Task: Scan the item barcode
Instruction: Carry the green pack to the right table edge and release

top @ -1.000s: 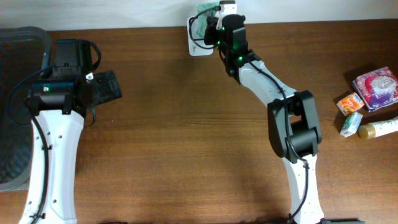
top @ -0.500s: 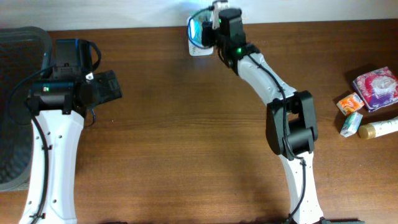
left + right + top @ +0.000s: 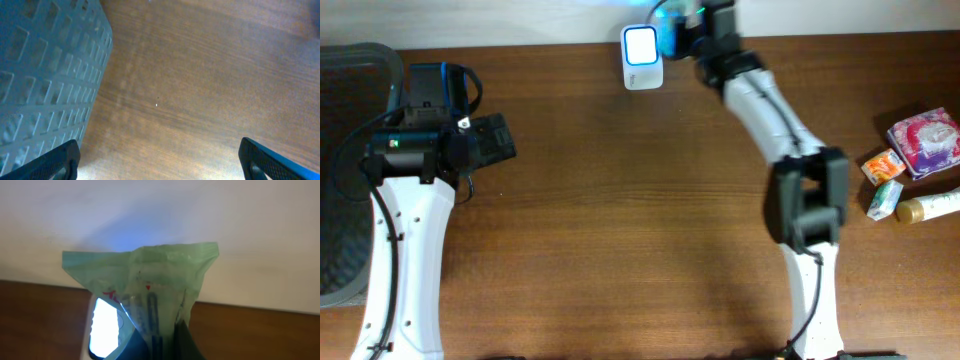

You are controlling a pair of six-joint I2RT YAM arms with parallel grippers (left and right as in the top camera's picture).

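Note:
The item is a pale green plastic packet (image 3: 145, 280) with red marks, pinched from below and standing upright in my right gripper (image 3: 167, 347), which is shut on it. At the table's far edge, the white scanner (image 3: 642, 46) shows a brightly lit window. The packet (image 3: 668, 30) hangs just right of the scanner, with the right gripper (image 3: 688, 28) to the right of it. In the right wrist view the scanner's glowing window (image 3: 104, 327) sits low left of the packet. My left gripper (image 3: 490, 140) rests open at the left, fingers (image 3: 55, 162) spread wide over bare wood.
A grey mesh basket (image 3: 345, 170) stands at the far left, beside the left arm. At the right edge lie a pink pack (image 3: 923, 140), a small orange box (image 3: 883, 165), a green-white carton (image 3: 885, 198) and a yellow bottle (image 3: 930, 207).
My right arm has swung to the right along the far edge, carrying the packet off the scanner's face; the lit window now shows fully. The left arm has not moved.

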